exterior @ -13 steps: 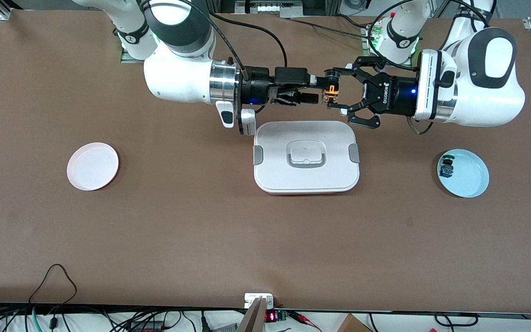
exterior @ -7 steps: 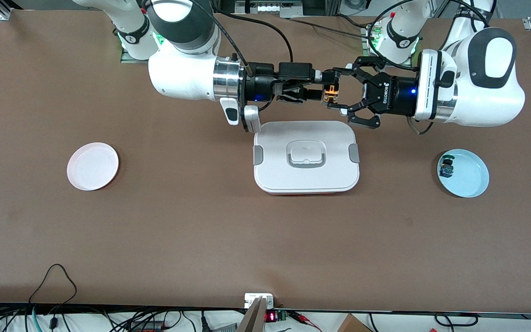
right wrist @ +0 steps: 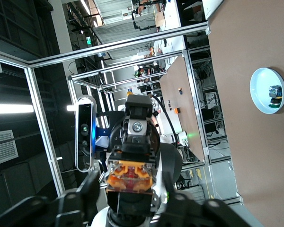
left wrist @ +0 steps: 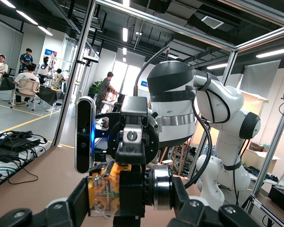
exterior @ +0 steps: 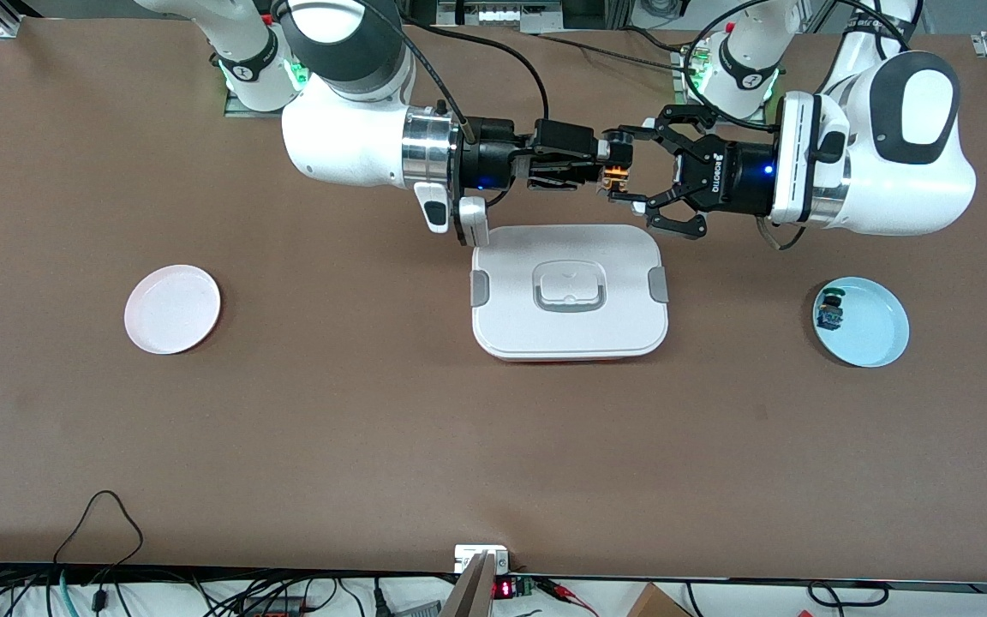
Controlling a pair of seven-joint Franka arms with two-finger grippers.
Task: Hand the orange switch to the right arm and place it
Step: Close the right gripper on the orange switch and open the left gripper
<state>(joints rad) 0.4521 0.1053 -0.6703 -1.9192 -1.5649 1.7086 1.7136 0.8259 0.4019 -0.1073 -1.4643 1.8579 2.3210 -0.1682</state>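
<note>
Upper centre: we see the left gripper (exterior: 622,176) clamping the orange switch (exterior: 614,177); the right gripper (exterior: 603,164) spread around it.

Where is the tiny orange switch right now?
In the front view, the tiny orange-bodied push-button switch hangs in the air between the left claw and the right claw, above the table.

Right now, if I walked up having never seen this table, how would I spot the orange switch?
Find the white lidded box mid-table; the two arms meet in the air just past its edge nearest the robots' bases. Between the left hand and the right hand sits the orange switch, tiny, with an orange-tan body. The other small switch, green and blue, lies on the light blue plate.
</note>
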